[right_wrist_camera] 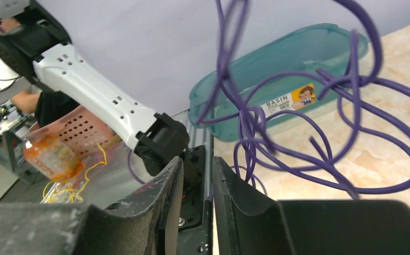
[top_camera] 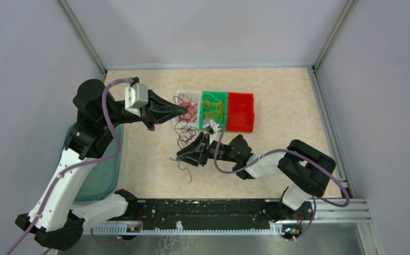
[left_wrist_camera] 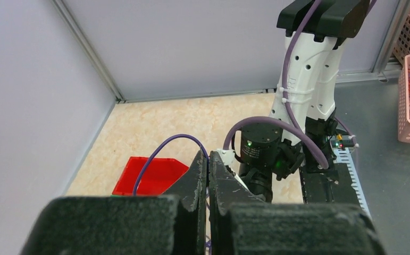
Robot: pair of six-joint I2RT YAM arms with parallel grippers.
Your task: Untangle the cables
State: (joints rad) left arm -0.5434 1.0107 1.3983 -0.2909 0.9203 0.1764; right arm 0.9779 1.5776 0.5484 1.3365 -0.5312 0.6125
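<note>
While shut, left claw [top_camera: 185, 110] over red cables [top_camera: 193, 102].

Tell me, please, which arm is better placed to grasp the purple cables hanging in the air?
Right. The right gripper sits beside the purple cables hanging in the air, jaws slightly apart, loops just ahead. The left gripper is shut above the bin of red cables.

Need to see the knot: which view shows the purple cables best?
Right wrist: purple cables fill the frame, loops and crossings distinct. Top external shows them as tiny strands; left wrist, only one loop.
</note>
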